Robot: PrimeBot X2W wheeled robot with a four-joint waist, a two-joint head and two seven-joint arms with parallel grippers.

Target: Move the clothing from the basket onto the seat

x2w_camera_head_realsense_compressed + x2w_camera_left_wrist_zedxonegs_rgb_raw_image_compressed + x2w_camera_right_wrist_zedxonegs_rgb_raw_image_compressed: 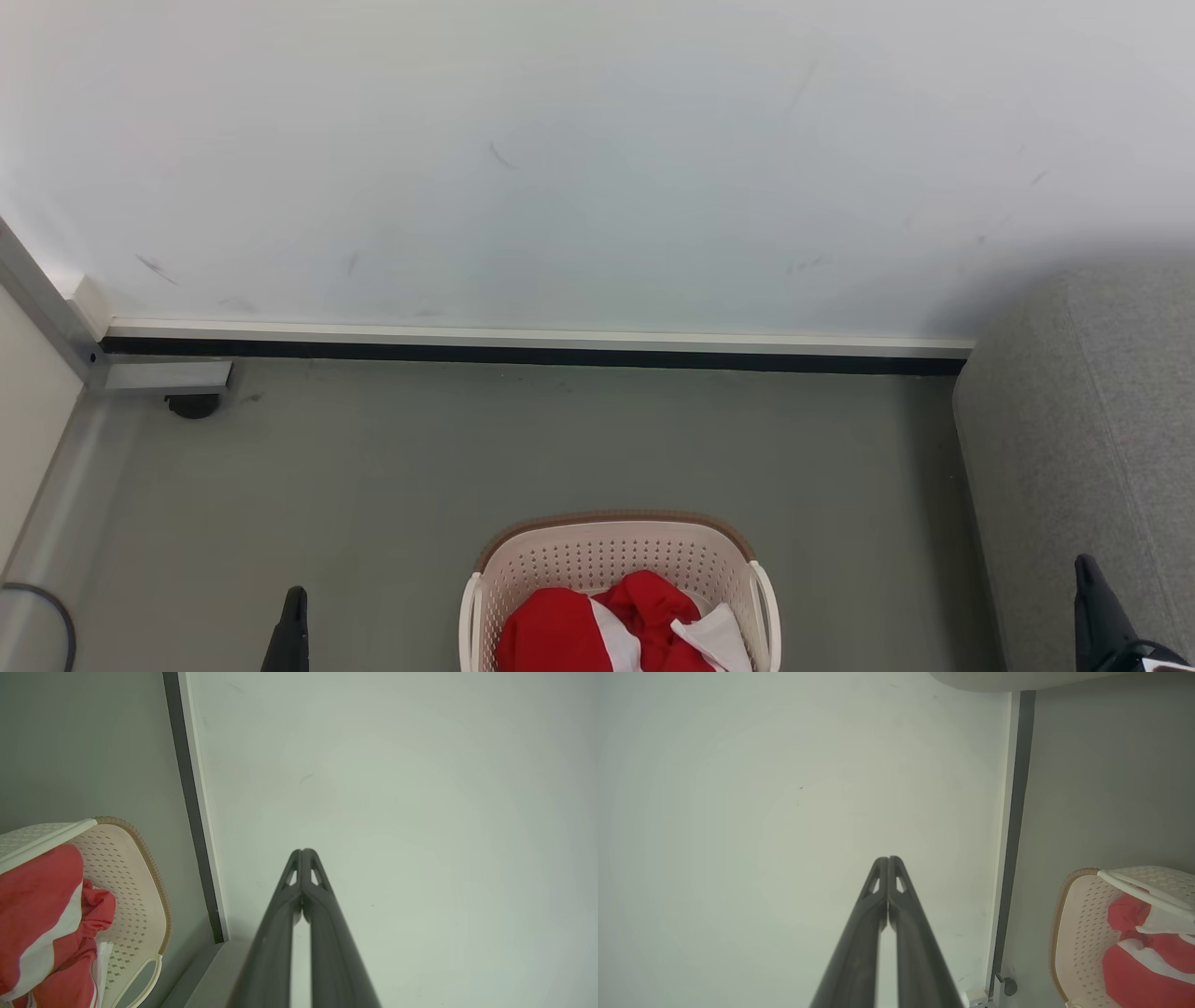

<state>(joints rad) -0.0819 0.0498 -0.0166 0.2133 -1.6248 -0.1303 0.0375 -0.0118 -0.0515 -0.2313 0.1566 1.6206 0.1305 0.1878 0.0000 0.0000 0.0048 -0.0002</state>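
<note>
The cream basket (597, 551) with a brown rim stands on the floor at the bottom middle of the head view. Red clothing (569, 635) with white stripes lies bunched inside it. The grey seat (1083, 439) fills the right edge. My left gripper (294, 602) points up at the lower left, apart from the basket. My right gripper (1086, 569) rises at the lower right in front of the seat. In the left wrist view my left gripper (302, 851) is shut and empty, with the basket (140, 886) and clothing (42, 891) to its left. My right gripper (888, 859) is likewise shut and empty, beside the basket (1078, 933) and clothing (1143, 970).
A white wall (560, 159) with a dark skirting strip (532, 355) stands behind the grey-green floor (373, 467). A metal frame with a black foot (193, 404) sits at the left corner. A grey cable (47, 607) loops at the lower left.
</note>
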